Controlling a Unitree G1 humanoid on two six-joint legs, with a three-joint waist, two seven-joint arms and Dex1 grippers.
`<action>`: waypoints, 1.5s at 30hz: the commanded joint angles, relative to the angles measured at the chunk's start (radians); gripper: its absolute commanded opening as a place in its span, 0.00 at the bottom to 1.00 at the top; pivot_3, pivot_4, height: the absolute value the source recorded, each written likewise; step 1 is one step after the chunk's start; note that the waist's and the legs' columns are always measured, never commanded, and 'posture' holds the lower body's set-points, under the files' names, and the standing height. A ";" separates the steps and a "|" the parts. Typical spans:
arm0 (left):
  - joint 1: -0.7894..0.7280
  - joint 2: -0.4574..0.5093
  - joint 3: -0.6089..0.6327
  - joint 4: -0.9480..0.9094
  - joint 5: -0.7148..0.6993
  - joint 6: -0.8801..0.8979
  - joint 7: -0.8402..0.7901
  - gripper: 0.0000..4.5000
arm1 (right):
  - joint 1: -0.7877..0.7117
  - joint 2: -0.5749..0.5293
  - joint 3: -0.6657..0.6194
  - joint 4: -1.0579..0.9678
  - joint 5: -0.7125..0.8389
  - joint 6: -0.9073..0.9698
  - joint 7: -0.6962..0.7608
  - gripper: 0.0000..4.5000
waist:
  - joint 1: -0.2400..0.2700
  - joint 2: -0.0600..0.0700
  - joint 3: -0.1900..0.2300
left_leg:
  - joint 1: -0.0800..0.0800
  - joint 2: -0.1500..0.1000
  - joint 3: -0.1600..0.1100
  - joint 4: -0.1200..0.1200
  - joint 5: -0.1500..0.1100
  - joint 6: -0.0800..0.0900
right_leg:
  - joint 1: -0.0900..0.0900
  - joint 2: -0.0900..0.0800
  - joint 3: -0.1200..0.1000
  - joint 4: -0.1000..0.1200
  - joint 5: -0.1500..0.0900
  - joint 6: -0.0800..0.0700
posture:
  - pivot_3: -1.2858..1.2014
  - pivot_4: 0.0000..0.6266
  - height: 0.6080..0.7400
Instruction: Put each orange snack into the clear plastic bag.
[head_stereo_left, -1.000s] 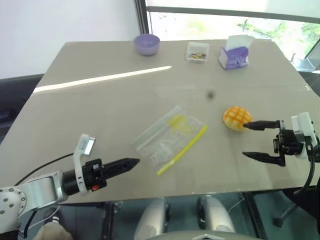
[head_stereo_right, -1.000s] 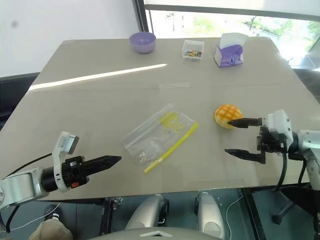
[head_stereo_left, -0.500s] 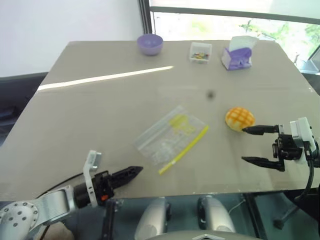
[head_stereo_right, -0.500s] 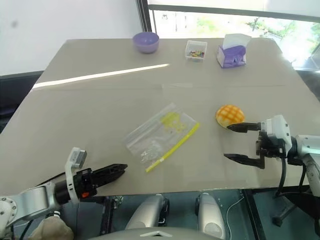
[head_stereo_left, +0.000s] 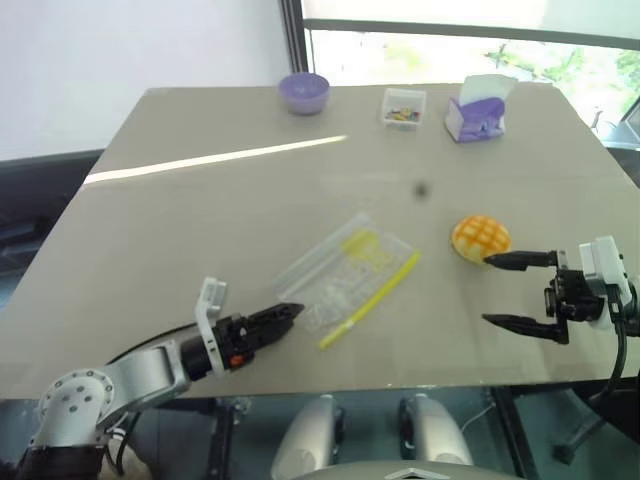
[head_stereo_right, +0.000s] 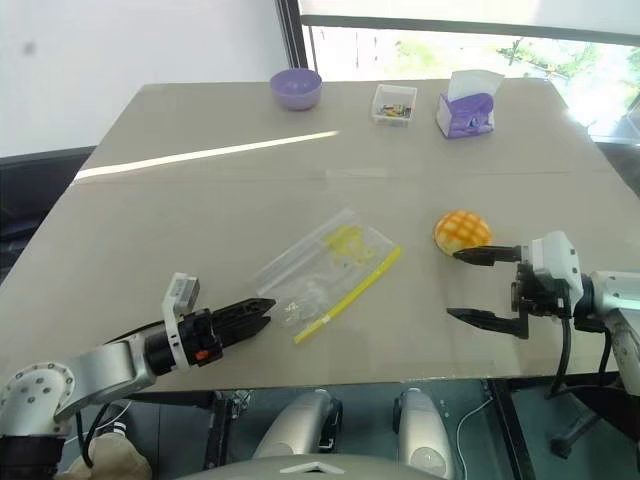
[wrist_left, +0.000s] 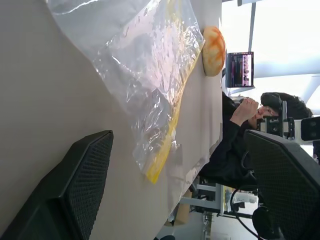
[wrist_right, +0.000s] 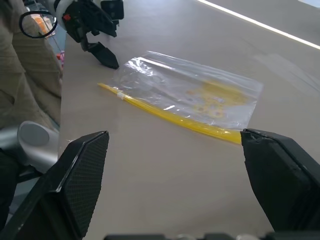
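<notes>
Nothing is bagged yet — the orange snack (head_stereo_left: 480, 237) is seen beside the clear plastic bag (head_stereo_left: 345, 278) on the worktop (head_stereo_left: 200, 210), untouched — left gripper (head_stereo_right: 262, 310) and right gripper (head_stereo_left: 520, 291) fingers spread, empty.

no text is legible; the clear plastic bag (head_stereo_left: 345, 283) carries unreadable yellow print.

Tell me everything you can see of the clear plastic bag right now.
The clear plastic bag lies flat and empty on the table, set diagonally near the front edge. It is thin, crinkled transparent film with faint yellow print and a yellow sealing strip along its edge toward the orange snack, which sits apart from it. The open left gripper is at the bag's near corner; whether it touches is unclear.
</notes>
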 joint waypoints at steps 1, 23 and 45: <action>-0.031 0.000 -0.055 0.088 0.027 0.030 0.040 0.99 | 0.022 -0.015 -0.054 -0.051 0.026 0.007 -0.014 1.00 | 0.000 0.001 -0.001 | 0.000 0.000 0.000 0.000 0.000 0.000 | 0.000 0.000 0.000 0.000 0.000 0.000 | 0.52 0.24 1.00; -0.410 -0.202 -0.109 0.500 0.351 0.185 -0.080 0.01 | 0.108 0.005 -0.086 -0.209 -0.003 0.016 -0.139 1.00 | 0.021 0.020 -0.023 | 0.004 -0.004 -0.002 0.001 0.000 0.000 | 0.005 0.002 -0.001 0.001 -0.002 0.004 | 0.52 0.24 1.00; -0.609 -0.475 0.210 0.200 -0.136 0.021 0.725 0.01 | -0.267 0.293 0.491 0.090 -0.824 -0.380 -0.598 1.00 | 0.016 -0.008 -0.006 | -0.008 -0.012 -0.015 -0.002 0.009 -0.013 | -0.007 0.000 -0.003 0.000 0.002 0.005 | 0.52 0.24 1.00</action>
